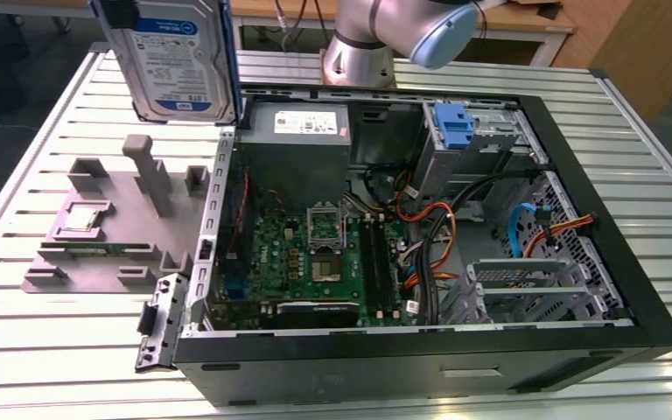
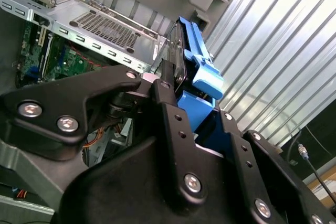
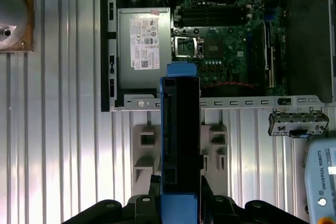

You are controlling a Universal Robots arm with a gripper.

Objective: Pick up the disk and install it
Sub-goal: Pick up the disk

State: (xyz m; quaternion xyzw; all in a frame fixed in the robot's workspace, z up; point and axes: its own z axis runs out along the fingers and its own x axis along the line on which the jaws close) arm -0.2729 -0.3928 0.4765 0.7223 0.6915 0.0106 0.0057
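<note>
Aloft at the exterior view's left, the disk [image 1: 167, 57] is held upright and well clear of the slatted metal table [image 1: 32, 367]. Its white-and-blue label is turned toward the camera, and its blue caddy is seen along one edge. Below it, a grey plastic fixture [image 1: 115, 227] is set on the table, with bare slats open between it and the table's edge.

Just beside the fixture, the open computer case [image 1: 651, 324] is laid on its side, its wall rim running between the fixture and the motherboard [image 1: 312, 254]. Inside, from the exterior view's left to right, are seen:
- the grey power supply [image 1: 301, 127] and the motherboard
- a tangle of orange and blue cables [image 1: 436, 210]
- a perforated metal drive cage [image 1: 528, 289]

A blue-fronted bay [image 1: 453, 127] is fitted at the far wall. The case is open to the air across its whole top.

In the first wrist view the disk is seen edge-on from above. It is hung over the case's wall rim, with the fixture under it and the power supply beyond.

In the second wrist view the hold itself is shown. The black fingers [image 2: 168, 114] of the gripper [image 2: 193, 95] are closed on the disk, one pressed to each flat face. The blue caddy is carried out past the fingertips.
</note>
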